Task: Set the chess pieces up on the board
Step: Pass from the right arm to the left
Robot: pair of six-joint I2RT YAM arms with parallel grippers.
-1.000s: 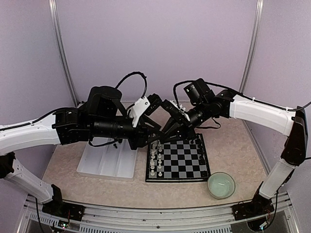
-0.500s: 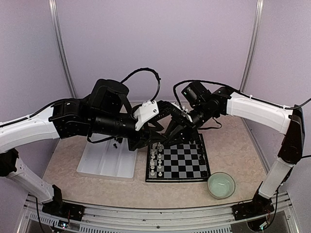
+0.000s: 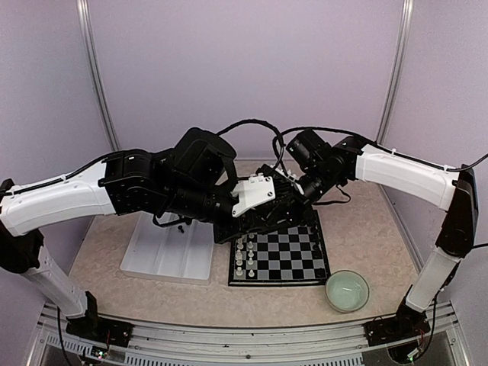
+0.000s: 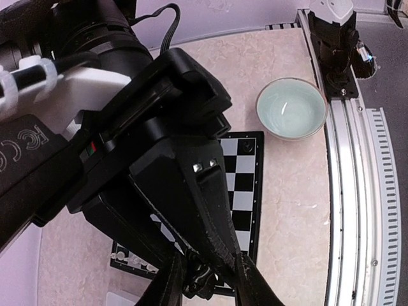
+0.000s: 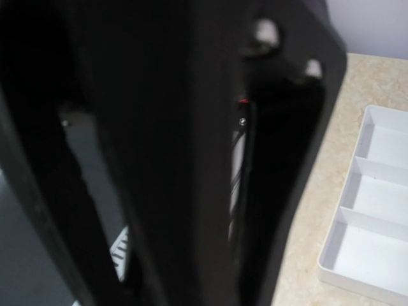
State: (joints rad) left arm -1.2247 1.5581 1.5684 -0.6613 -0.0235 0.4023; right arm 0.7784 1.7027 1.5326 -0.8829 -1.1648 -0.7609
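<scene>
Though white pieces (image 3: 242, 255) already fill the left files of the board (image 3: 286, 255), the black side seems mostly unset, as the left gripper (image 4: 207, 287) holds its jaws narrowly apart about a small dark piece (image 4: 199, 284) above the far edge, and the jaws of the right gripper (image 4: 197, 258) stand nearly closed.

Quick colour rundown: the board (image 3: 286, 255) is black-and-white checks with a thin black border. The chess pieces (image 3: 241, 256) I can make out on it are white and black. The bowl (image 3: 347, 290) is a pale minty green and the tray (image 3: 168, 255) is plain white. The table (image 3: 366, 229) is beige with a mottled, stone-ish speckle. The left arm (image 3: 53, 202) and right arm (image 3: 404, 174) both have white shells, black joints and black cables (image 3: 252, 120). The walls (image 3: 252, 69) are flat lavender and the rail (image 3: 252, 335) is silvery.
</scene>
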